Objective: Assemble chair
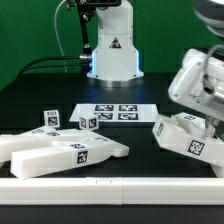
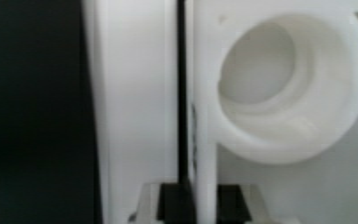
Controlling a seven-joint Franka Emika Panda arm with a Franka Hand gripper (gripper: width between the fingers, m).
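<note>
My gripper (image 1: pixel 200 116) is at the exterior view's right, down on a blocky white chair part (image 1: pixel 180 138) that carries square tags and is held tilted above the black table. In the wrist view this part (image 2: pixel 131 100) fills the right of the frame, with a narrow dark slot and a big round ring (image 2: pixel 291 90). The gripper (image 2: pixel 194 202) has its dark pads close together on a thin white edge of the part. Two long tapered legs (image 1: pixel 60 152) lie at the exterior view's left. Two small tagged blocks (image 1: pixel 52 117) (image 1: pixel 86 122) stand behind them.
The marker board (image 1: pixel 115 112) lies flat in the middle in front of the robot base (image 1: pixel 112 55). A long white rail (image 1: pixel 110 190) runs along the table's front edge.
</note>
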